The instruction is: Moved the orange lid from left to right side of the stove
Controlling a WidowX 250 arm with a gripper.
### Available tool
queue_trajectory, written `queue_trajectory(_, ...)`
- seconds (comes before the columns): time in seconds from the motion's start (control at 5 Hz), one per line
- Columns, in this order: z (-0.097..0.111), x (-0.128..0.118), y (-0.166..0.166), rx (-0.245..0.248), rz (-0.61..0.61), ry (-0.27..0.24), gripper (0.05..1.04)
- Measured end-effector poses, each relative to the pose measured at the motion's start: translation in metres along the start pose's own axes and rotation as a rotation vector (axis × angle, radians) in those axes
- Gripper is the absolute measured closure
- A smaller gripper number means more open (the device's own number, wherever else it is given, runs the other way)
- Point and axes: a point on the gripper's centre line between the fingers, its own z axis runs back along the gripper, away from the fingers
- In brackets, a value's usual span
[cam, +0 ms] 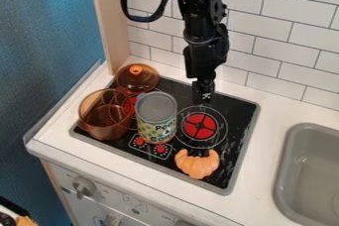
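Observation:
The orange lid (137,77), see-through amber with a bright orange knob, lies at the back left corner of the black stove (233,145). My gripper (206,98) hangs pointing down over the back of the stove, to the right of the lid and apart from it, behind the right burner's red disc (200,126).
An amber pot (104,116) stands at the stove's left, in front of the lid. A tall can (156,118) is mid-stove, and an orange pumpkin-like toy (197,163) lies front right. A tiled wall (285,36) rises behind; a grey sink (311,170) is at right.

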Motion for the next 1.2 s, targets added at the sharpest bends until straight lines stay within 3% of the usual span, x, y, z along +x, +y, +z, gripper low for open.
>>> queue_trajectory(0.2,-0.011,-0.004,-0.004,-0.023,0.003,0.02,0.084)
queue_trajectory(0.8,-0.01,-0.009,0.008,0.003,0.079,0.02,0.084)
queue_trajectory(1.2,-0.016,-0.039,0.048,0.032,0.256,0.053,0.084)
